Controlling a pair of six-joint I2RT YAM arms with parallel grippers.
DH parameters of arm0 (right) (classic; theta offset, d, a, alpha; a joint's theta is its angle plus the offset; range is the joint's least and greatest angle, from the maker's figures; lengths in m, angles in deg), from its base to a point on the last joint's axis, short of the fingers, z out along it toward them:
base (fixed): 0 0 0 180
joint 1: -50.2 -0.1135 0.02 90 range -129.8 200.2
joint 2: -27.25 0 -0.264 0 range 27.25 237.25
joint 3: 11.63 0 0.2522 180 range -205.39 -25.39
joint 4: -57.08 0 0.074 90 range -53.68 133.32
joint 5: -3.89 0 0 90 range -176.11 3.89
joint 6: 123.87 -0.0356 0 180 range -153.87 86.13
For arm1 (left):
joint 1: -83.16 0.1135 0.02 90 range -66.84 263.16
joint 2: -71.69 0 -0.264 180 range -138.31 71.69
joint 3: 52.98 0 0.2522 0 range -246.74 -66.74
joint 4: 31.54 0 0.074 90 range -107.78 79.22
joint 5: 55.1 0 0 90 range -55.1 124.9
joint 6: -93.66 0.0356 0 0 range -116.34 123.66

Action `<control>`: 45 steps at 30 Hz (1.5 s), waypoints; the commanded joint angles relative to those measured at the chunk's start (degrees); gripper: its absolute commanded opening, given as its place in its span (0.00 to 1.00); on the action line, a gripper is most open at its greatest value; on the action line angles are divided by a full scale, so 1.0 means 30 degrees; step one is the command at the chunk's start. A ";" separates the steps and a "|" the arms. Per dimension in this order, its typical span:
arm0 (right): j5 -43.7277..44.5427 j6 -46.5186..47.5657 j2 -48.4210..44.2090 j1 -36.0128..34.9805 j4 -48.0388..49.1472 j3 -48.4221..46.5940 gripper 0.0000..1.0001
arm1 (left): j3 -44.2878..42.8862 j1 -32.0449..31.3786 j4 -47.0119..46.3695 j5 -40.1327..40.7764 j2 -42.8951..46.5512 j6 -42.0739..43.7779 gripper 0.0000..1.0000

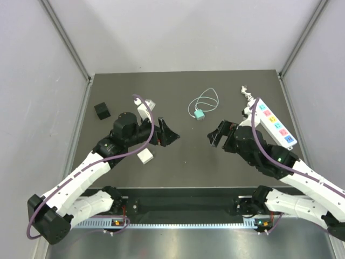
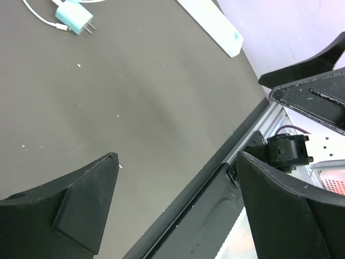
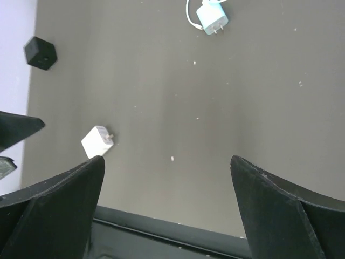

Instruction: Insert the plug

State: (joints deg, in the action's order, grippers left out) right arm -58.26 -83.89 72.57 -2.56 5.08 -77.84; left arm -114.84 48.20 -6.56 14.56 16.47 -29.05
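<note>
While left claw and right claw gape empty, pale walls enclose the dark tabletop.

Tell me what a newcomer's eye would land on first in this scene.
The white power strip with its coloured sockets stands out, lying along the right edge of the dark table. A small teal plug lies at the far middle of the table. Nearer the camera, the left gripper and right gripper face each other across a gap, both open and empty.
</note>
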 commanded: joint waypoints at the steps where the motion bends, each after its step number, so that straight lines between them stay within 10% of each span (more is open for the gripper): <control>1: 0.0529 0.1288 0.0449 -0.0111 -0.0173 -0.1412 1.00 | 0.0239 -0.0065 -0.0372 0.0744 0.0389 0.0239 0.94; 11: 0.2962 0.5214 0.4099 0.0706 0.0087 -0.2438 1.00 | -0.0374 -0.0065 0.1206 0.1853 0.0856 0.2081 0.93; 18: -0.3411 1.1074 0.9759 0.5916 0.7409 -0.2264 1.00 | 0.0650 -0.0036 0.1357 0.2619 0.2175 0.2436 0.93; 26: -0.7754 1.5173 1.8462 0.7681 0.7531 -0.7328 0.92 | 0.0505 -0.0036 0.3083 0.4401 0.2412 0.3373 0.93; 45: -0.9403 1.6527 2.4942 0.8825 0.7502 -1.1934 0.65 | -0.1838 -0.0007 0.4813 0.4143 0.1210 0.2436 0.94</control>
State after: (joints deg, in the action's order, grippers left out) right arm -86.19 -35.32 146.67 23.50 27.22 -111.32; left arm -117.39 48.20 7.67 26.71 19.55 -22.49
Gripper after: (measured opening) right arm 0.661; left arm 0.936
